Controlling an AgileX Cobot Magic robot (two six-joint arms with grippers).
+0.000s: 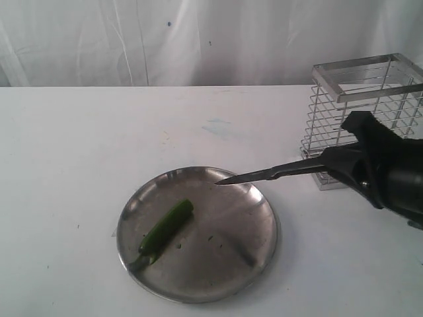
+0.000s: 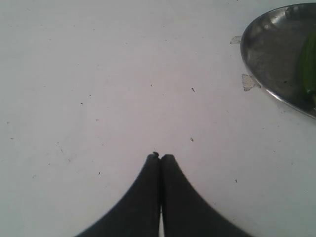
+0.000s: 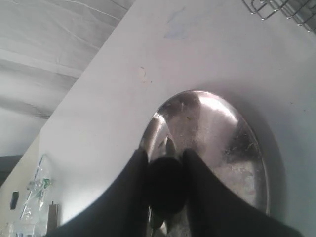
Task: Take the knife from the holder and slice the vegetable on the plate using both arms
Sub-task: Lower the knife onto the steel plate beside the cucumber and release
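Two hands in play, only one loaded. Right hand [image 1: 353,168] is clamped on the handle of the knife [image 1: 274,173], out of the holder [image 1: 367,119]; blade is held roughly level, above the far side of the plate [image 1: 198,290], tip pointing left. Right wrist view confirms the dark handle gripped between the fingers [image 3: 131,187]. Left hand [image 2: 160,157] is pinched together with nothing in it, over bare counter [image 2: 98,74] just beside the plate rim. Vegetable [image 1: 166,228] lies diagonally on the left half of the plate, well clear of the blade tip. Handling guess: pod is light, glossy and rounded, likely to roll or skid on smooth steel under a cut, so pin it near the stem end, leaving the thicker middle free. Knife looks stiff; the handle grip far from the tip may let the blade twist.
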